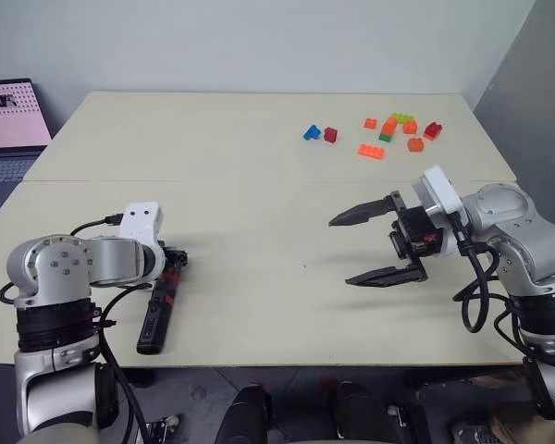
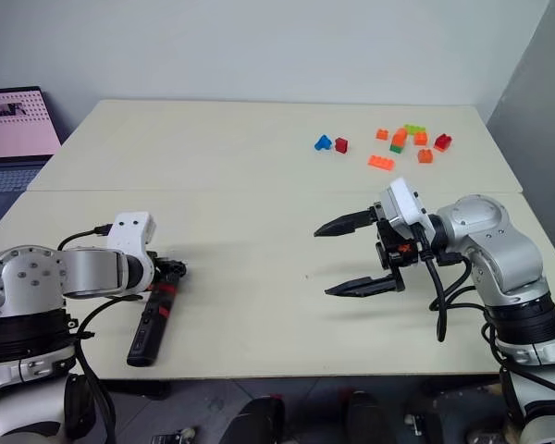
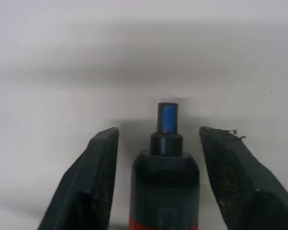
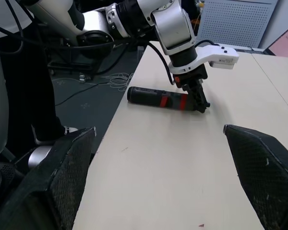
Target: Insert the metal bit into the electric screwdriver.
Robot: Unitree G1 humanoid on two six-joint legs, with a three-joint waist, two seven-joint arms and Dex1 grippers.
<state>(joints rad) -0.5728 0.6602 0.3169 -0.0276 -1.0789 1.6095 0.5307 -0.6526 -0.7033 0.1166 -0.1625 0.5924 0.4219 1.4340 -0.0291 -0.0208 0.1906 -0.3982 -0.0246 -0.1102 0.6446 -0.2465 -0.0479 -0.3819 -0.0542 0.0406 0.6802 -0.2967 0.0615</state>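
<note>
The slim black pen-shaped electric screwdriver (image 1: 159, 310) with a red band lies flat on the pale beige table (image 1: 259, 231), close to the near edge on the robot's left side, its narrow tip pointing away from the robot. The left gripper (image 3: 158, 148) is lowered over the tip end of the tool. In the left wrist view its two black fingers (image 3: 93, 182) stand on either side of the screwdriver's nose, with a visible gap on each side; the jaws are partly spread and not pressing the tool. A small blue socket shows at the very tip.

The right gripper (image 1: 375, 245) hangs above the table on the robot's right, well apart from the screwdriver, pointing towards the left arm. Its jaws are spread wide with nothing between them.

A cluster of small coloured plastic building blocks (image 1: 393, 129) sits at the far right of the table. An open laptop (image 1: 9, 129) stands off the far left corner.
</note>
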